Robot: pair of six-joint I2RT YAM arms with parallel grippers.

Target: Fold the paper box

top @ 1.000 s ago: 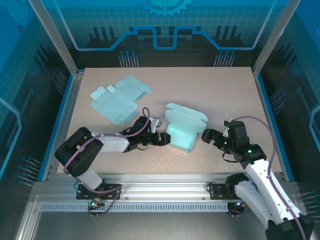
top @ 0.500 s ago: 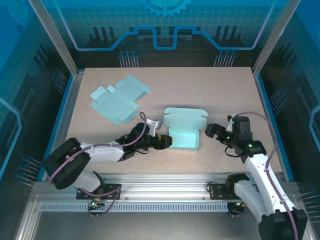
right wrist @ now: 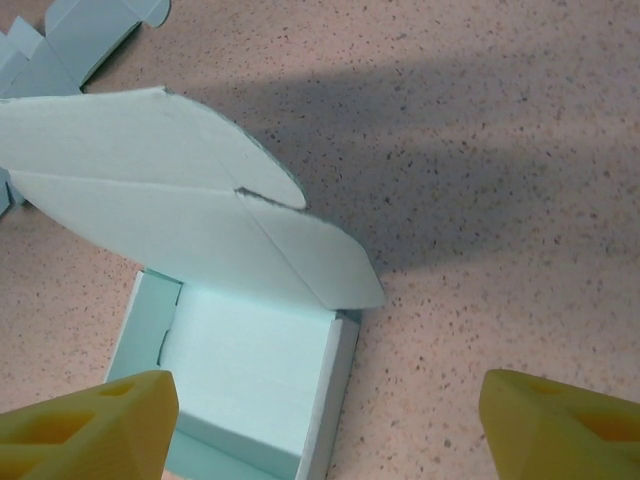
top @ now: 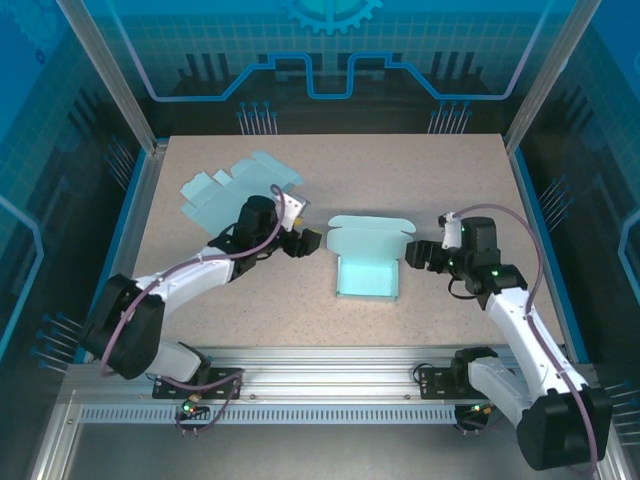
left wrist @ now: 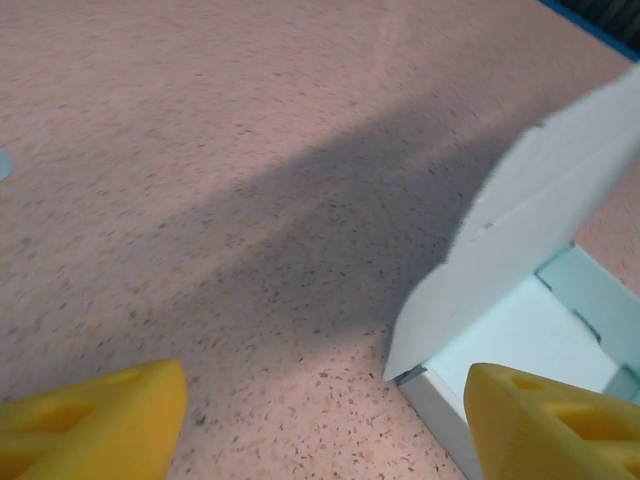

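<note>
The paper box rests near the centre of the table, tray open upward and lid flap raised along its far edge. Your left claw hangs just left of the lid, spread wide and empty. Your right claw sits just beside the box's right wall, likewise spread wide, gripping nothing. A flat unfolded blank lies at far left.

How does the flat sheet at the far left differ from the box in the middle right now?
The flat sheet lies fully unfolded, no walls up; the box has its walls raised into a tray. The flat sheet has every flap down; the box has its lid standing open at the far edge. Both are the same pale teal card.
</note>
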